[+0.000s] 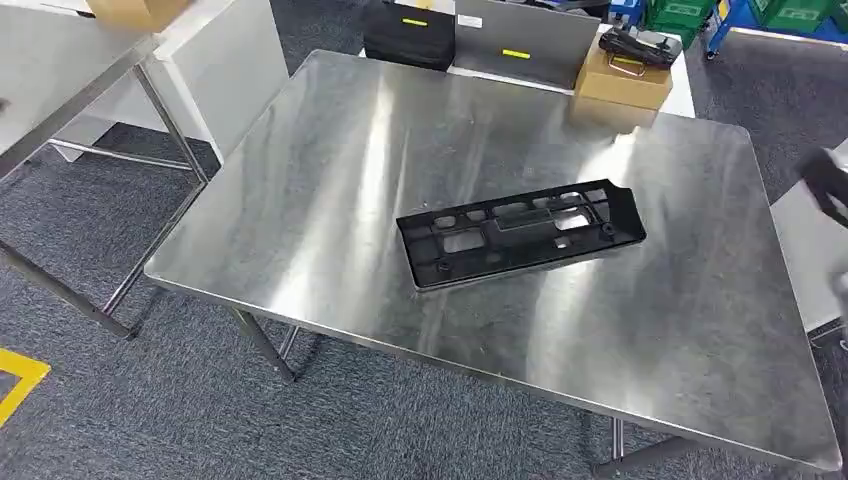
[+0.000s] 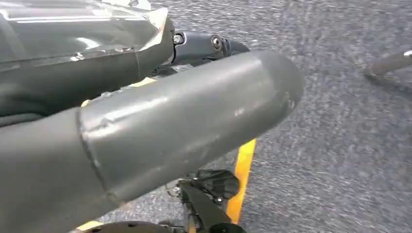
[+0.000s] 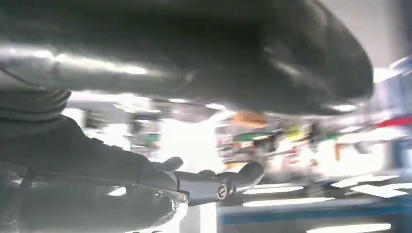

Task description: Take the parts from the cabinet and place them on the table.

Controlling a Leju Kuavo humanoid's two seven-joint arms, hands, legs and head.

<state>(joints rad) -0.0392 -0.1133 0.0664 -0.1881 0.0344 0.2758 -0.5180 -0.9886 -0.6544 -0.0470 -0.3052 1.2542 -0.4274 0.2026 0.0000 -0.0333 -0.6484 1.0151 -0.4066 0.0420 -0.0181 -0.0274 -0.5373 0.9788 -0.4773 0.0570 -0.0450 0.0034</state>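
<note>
Steel desk [image 1: 330, 180] on grey carpet, bearing one black plastic part [image 1: 520, 234] flat near its middle, clear of every edge. Left robot hand [image 2: 160, 131] beside a yellow floor line, right robot hand [image 3: 194, 145] blurred; finger spread impossible to tell for either.

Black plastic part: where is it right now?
In the head view the black plastic part lies flat near the middle of the steel table, slightly right of centre, touched by neither hand.

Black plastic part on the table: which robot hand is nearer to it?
Right. The right hand, blurred, is beside the table, right of the black plastic part and not touching it; the left hand hangs over the carpet.
</note>
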